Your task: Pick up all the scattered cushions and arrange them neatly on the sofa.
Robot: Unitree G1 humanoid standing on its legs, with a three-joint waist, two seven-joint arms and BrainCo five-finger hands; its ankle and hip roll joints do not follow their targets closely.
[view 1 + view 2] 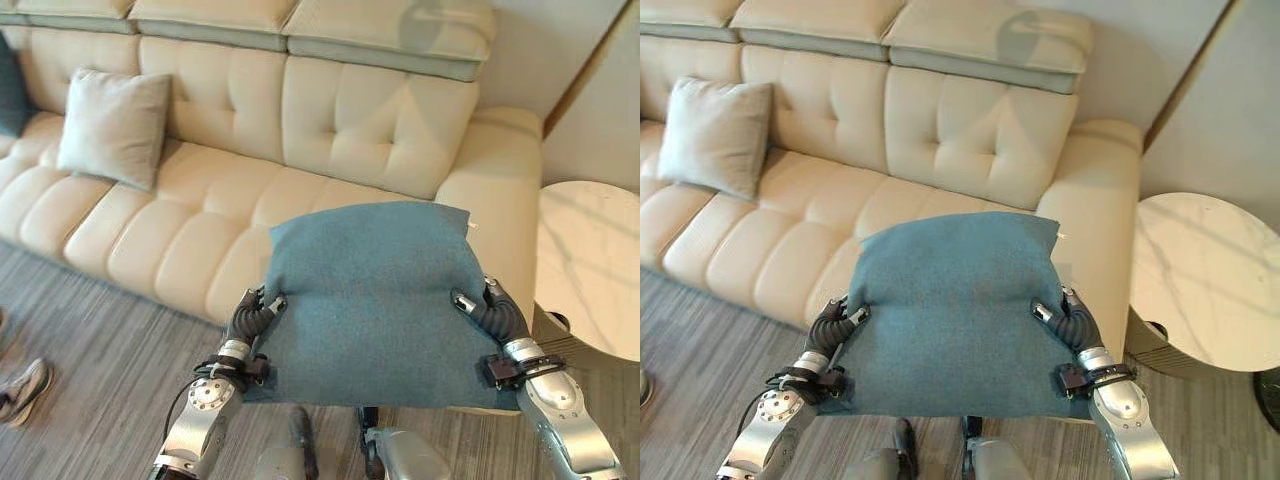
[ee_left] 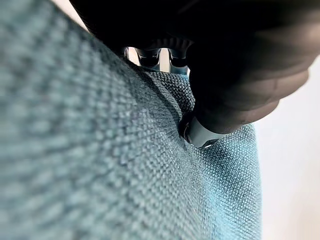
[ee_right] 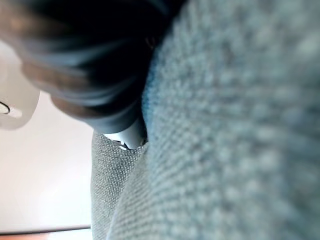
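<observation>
While pinched by both hands: square teal woven cushion (image 1: 370,300) above tufted sofa (image 1: 250,210).

Teal cushion (image 1: 375,300) between both robot hands

Each arm ends in a rounded silver-grey forearm shell, the left one bearing a round disc-shaped cap ringed with small screw heads. A narrow silver collar and a black clamp-like block sit at each wrist. The left robot hand (image 1: 252,318) and the right robot hand (image 1: 492,312) are wrapped in dark ribbed covers, with silver fingertips (image 1: 463,299) emerging from them.
</observation>
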